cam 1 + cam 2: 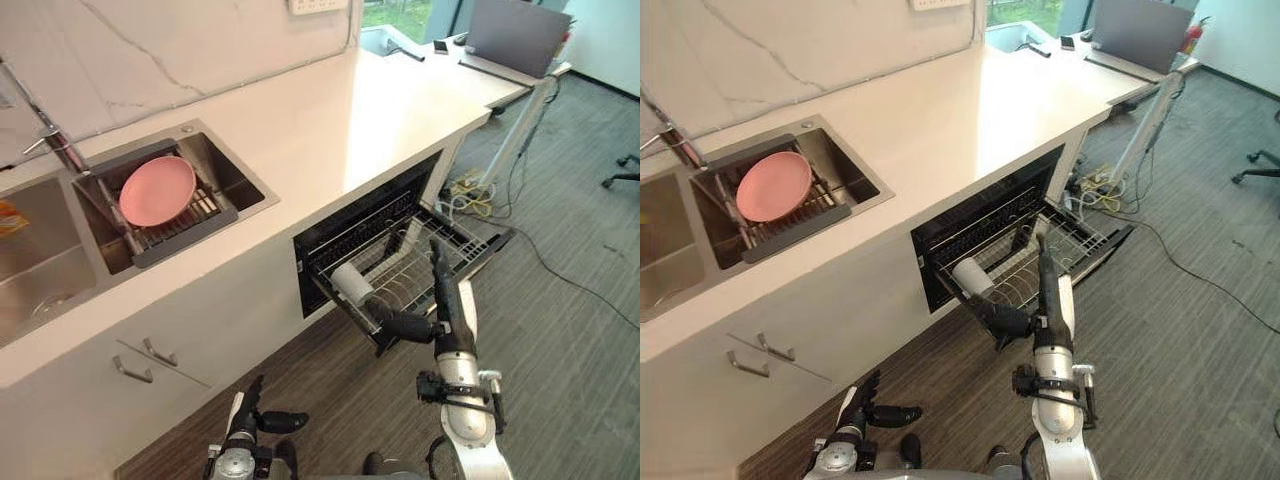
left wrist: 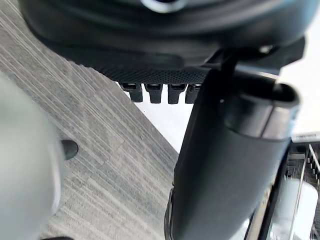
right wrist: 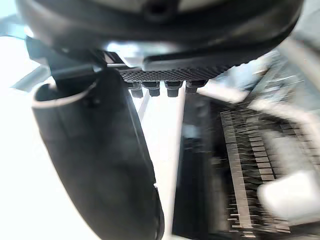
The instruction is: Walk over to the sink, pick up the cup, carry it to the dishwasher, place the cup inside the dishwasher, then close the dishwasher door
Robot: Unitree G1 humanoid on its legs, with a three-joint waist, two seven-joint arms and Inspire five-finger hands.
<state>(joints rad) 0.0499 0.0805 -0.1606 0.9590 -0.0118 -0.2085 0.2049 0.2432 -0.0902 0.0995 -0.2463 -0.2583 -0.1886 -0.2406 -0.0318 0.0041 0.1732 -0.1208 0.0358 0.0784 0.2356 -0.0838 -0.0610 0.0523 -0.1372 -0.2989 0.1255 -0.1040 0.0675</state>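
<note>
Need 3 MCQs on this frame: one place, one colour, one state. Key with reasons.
1. Where is the cup?
A) on the floor
B) in the dishwasher rack
C) on the laptop

2. What colour is the plate in the sink?
A) pink
B) blue
C) white

3. The dishwasher door is:
A) shut
B) open
C) blocked by a chair

Key:
1. B, the white cup lies among the rack's wires.
2. A, a pink disc rests on the sink's drainer.
3. B, the door hangs down and the rack is pulled out over it.
</note>
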